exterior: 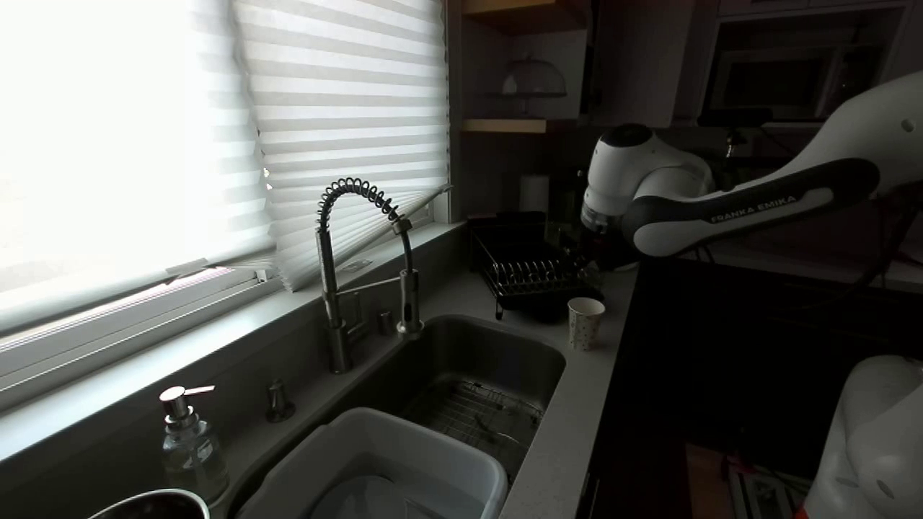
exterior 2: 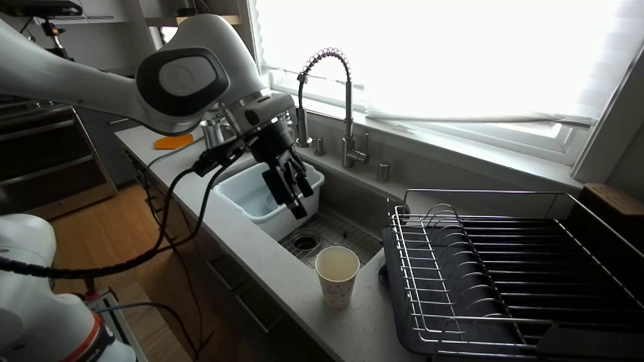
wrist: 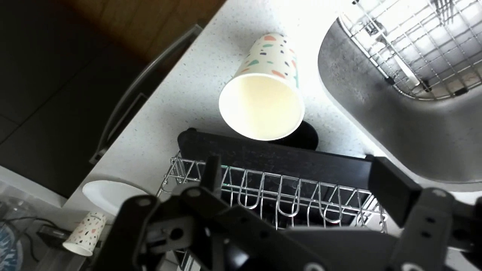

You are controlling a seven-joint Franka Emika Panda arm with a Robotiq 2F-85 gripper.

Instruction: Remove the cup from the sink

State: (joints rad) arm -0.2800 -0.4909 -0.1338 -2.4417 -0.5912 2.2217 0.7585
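The cup is a white paper cup with coloured specks. It stands upright on the counter between the sink and the dish rack, in both exterior views [exterior: 584,328] [exterior 2: 338,284]. In the wrist view the cup [wrist: 265,60] shows its open mouth, apart from the fingers. The sink [exterior: 505,349] is a grey metal basin with a wire grid; it also shows in the wrist view [wrist: 365,109]. My gripper [exterior 2: 302,200] is above the cup's level and apart from it. In the wrist view my gripper [wrist: 301,180] is open, with nothing between its fingers.
A black and metal dish rack [exterior 2: 453,271] stands beside the cup. A white tub [exterior: 461,450] sits in the sink. The coiled-spring faucet [exterior: 332,288] rises behind it. A soap bottle [exterior: 195,454] stands nearby. Another speckled cup [wrist: 86,233] and a plate [wrist: 113,194] show in the wrist view.
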